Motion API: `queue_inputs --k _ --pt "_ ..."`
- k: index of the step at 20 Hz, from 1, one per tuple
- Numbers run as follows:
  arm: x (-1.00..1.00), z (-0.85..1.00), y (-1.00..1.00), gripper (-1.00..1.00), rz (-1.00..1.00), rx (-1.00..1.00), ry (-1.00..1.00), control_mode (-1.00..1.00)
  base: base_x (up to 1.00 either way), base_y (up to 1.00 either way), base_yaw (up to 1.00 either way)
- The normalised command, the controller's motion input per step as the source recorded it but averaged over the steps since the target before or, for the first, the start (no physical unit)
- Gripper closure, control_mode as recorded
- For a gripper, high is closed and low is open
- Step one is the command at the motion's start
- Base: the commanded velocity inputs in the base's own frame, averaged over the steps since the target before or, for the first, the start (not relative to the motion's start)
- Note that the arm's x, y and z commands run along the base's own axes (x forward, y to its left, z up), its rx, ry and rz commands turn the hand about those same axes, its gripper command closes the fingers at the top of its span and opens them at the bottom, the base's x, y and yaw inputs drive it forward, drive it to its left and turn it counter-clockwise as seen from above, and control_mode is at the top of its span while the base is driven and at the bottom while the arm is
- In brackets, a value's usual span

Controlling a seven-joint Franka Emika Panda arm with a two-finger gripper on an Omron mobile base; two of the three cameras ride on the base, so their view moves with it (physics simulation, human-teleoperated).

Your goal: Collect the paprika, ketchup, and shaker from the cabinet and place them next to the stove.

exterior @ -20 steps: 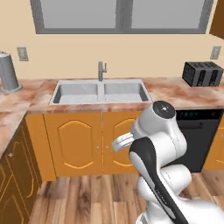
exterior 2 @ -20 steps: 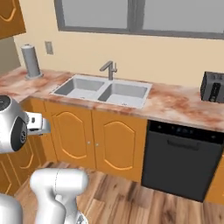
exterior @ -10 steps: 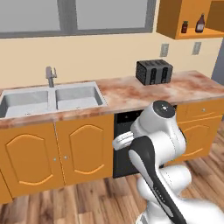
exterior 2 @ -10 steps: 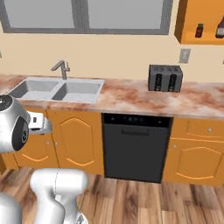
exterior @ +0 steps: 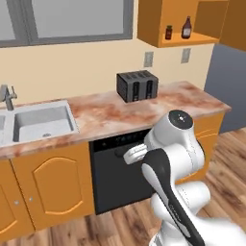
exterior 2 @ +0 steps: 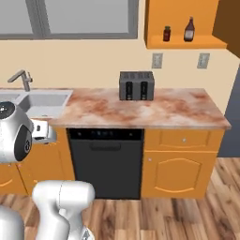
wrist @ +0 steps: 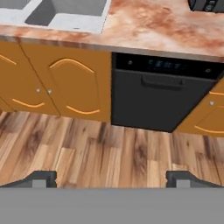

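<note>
Two of the wanted things standing on the shelf of the orange cabinet (exterior: pixel 153 21) high on the wall: small paprika jar (exterior: pixel 168 32) to the left, tall ketchup bottle (exterior: pixel 187 28) with white label just beside it to the right, both upright and apart from each other. Same pair seen from the right base view, paprika jar (exterior 2: pixel 167 33) left of ketchup bottle (exterior 2: pixel 189 29), inside the cabinet (exterior 2: pixel 159 21). Cannot tell where the shaker is; too small or hidden.

Below the cabinet, marbled counter (exterior: pixel 110 113) with a dark toaster (exterior: pixel 137 85) near the wall, a sink (exterior: pixel 41 121) at the left end, and a black dishwasher (exterior: pixel 120 170) under the counter between orange doors. Two wall sockets (exterior 2: pixel 156 60) above the counter.

Gripper (wrist: pixel 112 178) released, jaws standing wide, holding nothing, tips low in the hand view and hanging above wooden floor (wrist: pixel 100 153), well apart from the cabinet. Facing the dishwasher (wrist: pixel 159 94) and the counter (wrist: pixel 148 24).
</note>
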Motion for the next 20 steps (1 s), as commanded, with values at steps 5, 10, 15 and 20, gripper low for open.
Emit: queue_inputs --k 5,10,15,20 --pt "0.0 0.0 0.0 -1.0 0.0 0.0 0.0 1.0 0.75 -0.63 -0.17" --pt "0.0 0.0 0.0 -1.0 0.0 0.0 0.0 1.0 0.74 -0.57 -0.12" --pt "0.0 0.0 0.0 -1.0 0.0 0.0 0.0 1.0 0.68 -0.45 -0.08" --pt "0.0 0.0 0.0 -1.0 0.0 0.0 0.0 1.0 0.69 -0.3 0.0"
